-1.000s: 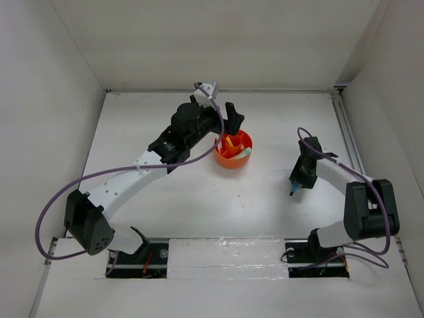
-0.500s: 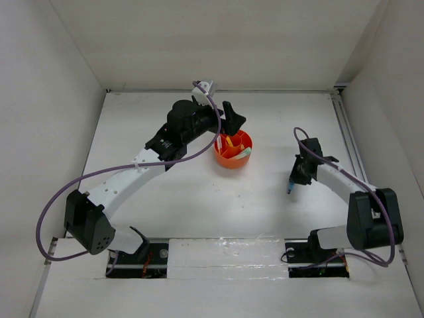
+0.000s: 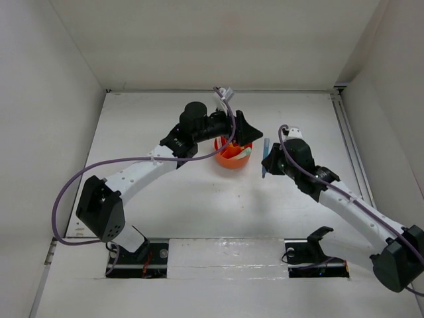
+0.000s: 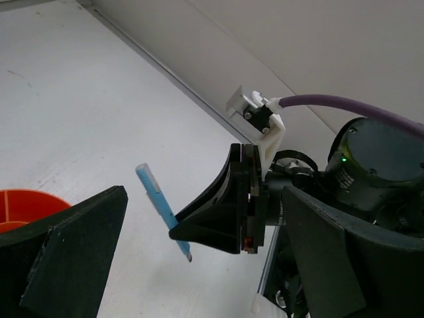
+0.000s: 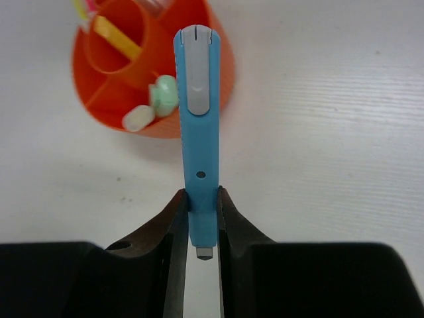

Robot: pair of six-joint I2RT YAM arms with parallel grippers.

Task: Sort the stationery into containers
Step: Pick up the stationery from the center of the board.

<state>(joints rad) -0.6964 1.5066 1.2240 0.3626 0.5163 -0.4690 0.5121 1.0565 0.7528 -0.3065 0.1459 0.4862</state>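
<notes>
There is one orange organiser [image 3: 232,162]. There is one blue pen [image 5: 197,152]. In the organiser I can count two markers, one green marker [image 5: 164,95] and one pale yellow marker [image 5: 138,118], and one gold pen [image 5: 118,38]. There are two arms, the left arm [image 3: 132,175] and the right arm [image 3: 346,200].

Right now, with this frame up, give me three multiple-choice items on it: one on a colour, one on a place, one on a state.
1. What colour is the organiser? A orange; B green; C white.
2. Where is the blue pen? A lying on the table; B in the right gripper; C in the organiser.
3. How is the left gripper? A shut on a marker; B shut on the organiser; C open.

Answers:
1 A: its walls and dividers show orange.
2 B: the fingers pinch the pen's lower end, beside the organiser.
3 C: its fingers stand wide apart, gripping nothing.
</notes>
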